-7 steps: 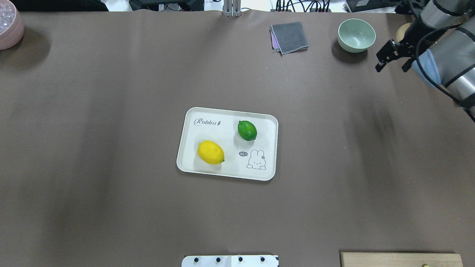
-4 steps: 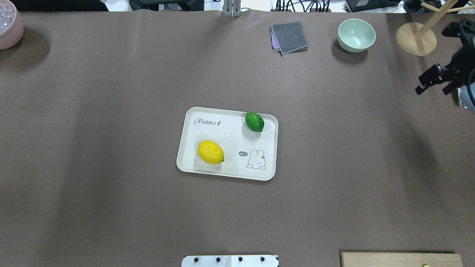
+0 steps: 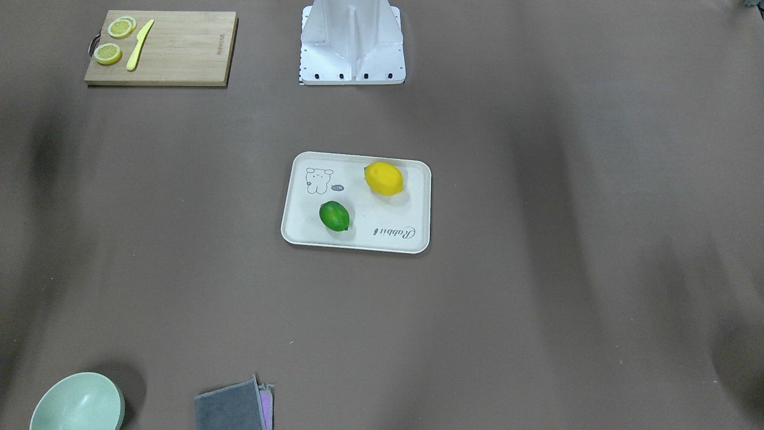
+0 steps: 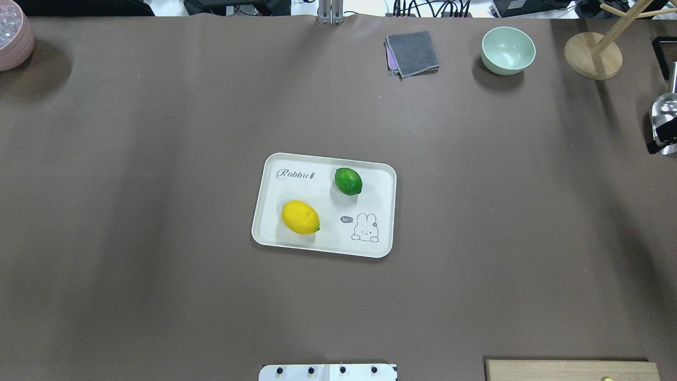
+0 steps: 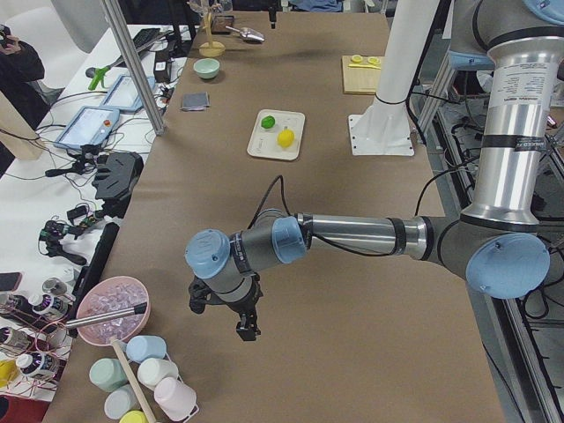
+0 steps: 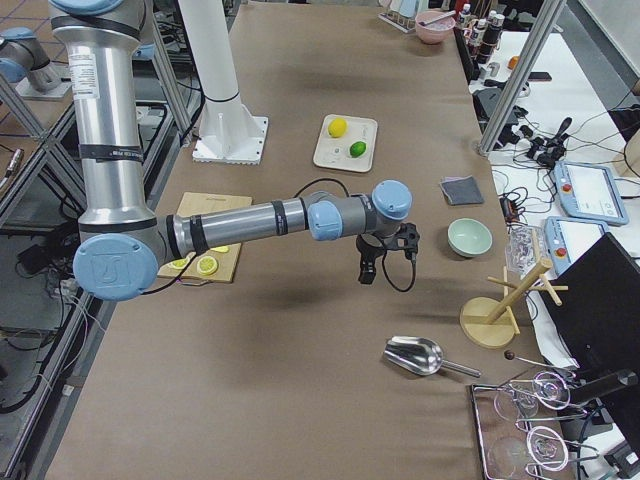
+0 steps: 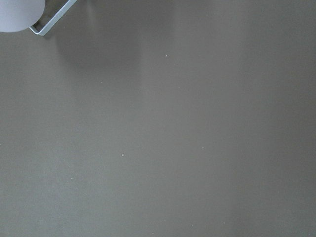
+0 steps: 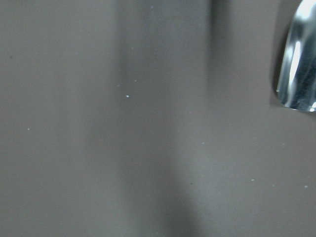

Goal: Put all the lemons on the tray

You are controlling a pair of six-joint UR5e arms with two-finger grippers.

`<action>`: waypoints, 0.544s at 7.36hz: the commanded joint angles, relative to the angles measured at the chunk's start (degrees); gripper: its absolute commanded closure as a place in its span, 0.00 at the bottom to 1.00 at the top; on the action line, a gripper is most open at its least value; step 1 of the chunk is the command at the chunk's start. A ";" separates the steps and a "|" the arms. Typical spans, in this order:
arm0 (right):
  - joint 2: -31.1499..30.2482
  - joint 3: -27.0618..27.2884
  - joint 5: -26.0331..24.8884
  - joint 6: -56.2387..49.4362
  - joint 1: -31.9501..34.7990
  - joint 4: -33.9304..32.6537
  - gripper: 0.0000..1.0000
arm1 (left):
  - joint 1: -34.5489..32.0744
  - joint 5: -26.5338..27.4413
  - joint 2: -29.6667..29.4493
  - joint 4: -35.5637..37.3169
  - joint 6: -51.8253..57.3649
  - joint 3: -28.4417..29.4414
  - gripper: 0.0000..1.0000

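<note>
The cream-white tray point(image 4: 322, 246) lies mid-table and holds both lemons. The yellow lemon point(image 4: 300, 217) sits at its near left. The green lemon point(image 4: 348, 181) sits at its far right, below the rim. They also show in the front view: tray point(image 3: 301, 221), yellow lemon point(image 3: 384, 178), green lemon point(image 3: 334, 215). Only a fingertip of my right gripper shows in the overhead view. My left gripper point(image 5: 231, 319) hangs over bare table far from the tray. My right gripper point(image 6: 372, 268) hangs over bare table near the scoop. Both are open.
A wooden cutting board point(image 3: 161, 48) with lemon slices and a yellow knife lies near the robot base point(image 3: 352, 42). A mint bowl point(image 4: 508, 50), grey cloth point(image 4: 412, 53), wooden stand point(image 4: 592, 55), metal scoop point(image 4: 664, 119) and pink bowl point(image 4: 13, 37) stand along the table's edges.
My right arm has drawn back to the right and almost left the overhead view. The green lemon rolled toward the tray's far right corner and then back a little.
</note>
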 commanded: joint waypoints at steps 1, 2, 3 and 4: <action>-0.75 0.89 -3.40 -0.74 6.15 -1.84 0.01 | 0.04 0.18 -0.52 -0.20 -0.53 0.28 0.02; -0.58 1.51 -4.02 -3.79 8.18 -5.25 0.01 | 0.13 0.18 -0.53 -0.29 -0.54 0.19 0.02; -0.49 1.43 -5.60 -5.91 8.80 -6.59 0.01 | 0.13 0.27 -0.53 -0.29 -0.63 0.10 0.02; -0.57 1.43 -5.18 -5.84 8.81 -6.69 0.01 | 0.04 0.27 -0.62 -0.20 -0.63 -0.07 0.02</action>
